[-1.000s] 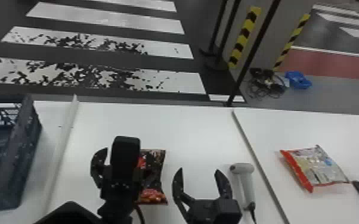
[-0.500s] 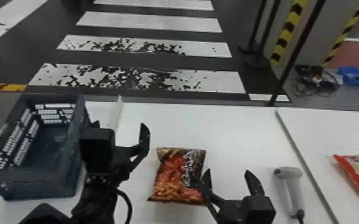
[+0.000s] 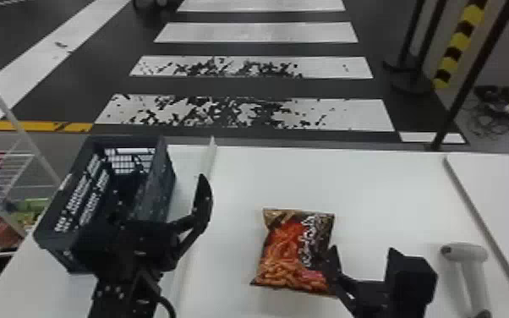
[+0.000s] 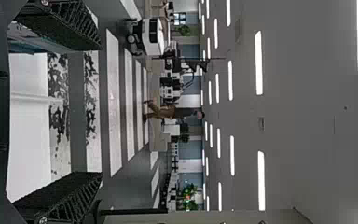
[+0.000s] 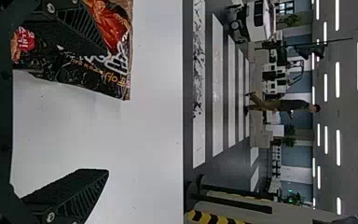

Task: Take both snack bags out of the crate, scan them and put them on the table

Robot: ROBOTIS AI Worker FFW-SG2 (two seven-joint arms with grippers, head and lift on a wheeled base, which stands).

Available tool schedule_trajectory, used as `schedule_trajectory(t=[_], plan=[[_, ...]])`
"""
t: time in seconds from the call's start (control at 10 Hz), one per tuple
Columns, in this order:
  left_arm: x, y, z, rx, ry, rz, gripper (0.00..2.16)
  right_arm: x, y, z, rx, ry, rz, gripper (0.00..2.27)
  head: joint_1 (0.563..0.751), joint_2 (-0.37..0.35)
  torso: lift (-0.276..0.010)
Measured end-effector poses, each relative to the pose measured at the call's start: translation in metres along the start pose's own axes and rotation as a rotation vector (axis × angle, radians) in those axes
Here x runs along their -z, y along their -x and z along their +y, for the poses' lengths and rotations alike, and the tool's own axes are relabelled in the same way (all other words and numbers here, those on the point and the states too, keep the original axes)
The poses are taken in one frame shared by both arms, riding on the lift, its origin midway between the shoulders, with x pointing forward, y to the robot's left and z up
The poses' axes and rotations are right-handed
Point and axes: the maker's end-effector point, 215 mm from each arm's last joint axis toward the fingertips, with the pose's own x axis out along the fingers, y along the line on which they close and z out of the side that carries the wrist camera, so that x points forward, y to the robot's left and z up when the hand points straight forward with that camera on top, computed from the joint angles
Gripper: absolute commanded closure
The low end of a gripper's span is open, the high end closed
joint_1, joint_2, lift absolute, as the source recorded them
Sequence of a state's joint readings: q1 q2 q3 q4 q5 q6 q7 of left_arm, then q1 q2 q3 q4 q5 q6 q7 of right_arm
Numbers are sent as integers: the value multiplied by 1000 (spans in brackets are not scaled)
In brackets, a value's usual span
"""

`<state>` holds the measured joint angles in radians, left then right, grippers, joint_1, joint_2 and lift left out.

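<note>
So the arms (image 3: 124,270) are pretty much all black, with a loopy black cable (image 3: 166,302), ribbed wedge-like fingers (image 5: 80,195) and shiny round screws (image 5: 51,217).

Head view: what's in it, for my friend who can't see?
A snack bag lies on a white table, the robot's open right gripper near it. The open left gripper is by a dark crate; a scanner lies right.

Snack bag (image 3: 296,249) on the table (image 3: 372,190), between crate (image 3: 162,182) left and scanner (image 3: 465,253) right
</note>
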<state>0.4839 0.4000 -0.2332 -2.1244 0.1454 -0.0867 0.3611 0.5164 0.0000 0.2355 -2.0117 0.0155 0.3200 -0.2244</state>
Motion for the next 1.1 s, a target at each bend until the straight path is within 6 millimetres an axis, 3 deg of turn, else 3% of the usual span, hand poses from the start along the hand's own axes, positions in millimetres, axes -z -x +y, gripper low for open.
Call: schedule_trajectory(t=[0.2,0.4,0.7,1.1], plan=[[13,19,21,-4,-10,24,60,18,-4,-7,-10,-15,122,100,695,103,-92],[22,34,41,5,-13,37,63,36,-5,0,-69,-48,230,103,695,140,-92],[21,54,47,38,16,16,66,49,-1,11,-183,-167,351,103,695,182,-92],[44,64,44,48,30,67,76,56,11,11,-308,-319,472,103,695,190,-92]])
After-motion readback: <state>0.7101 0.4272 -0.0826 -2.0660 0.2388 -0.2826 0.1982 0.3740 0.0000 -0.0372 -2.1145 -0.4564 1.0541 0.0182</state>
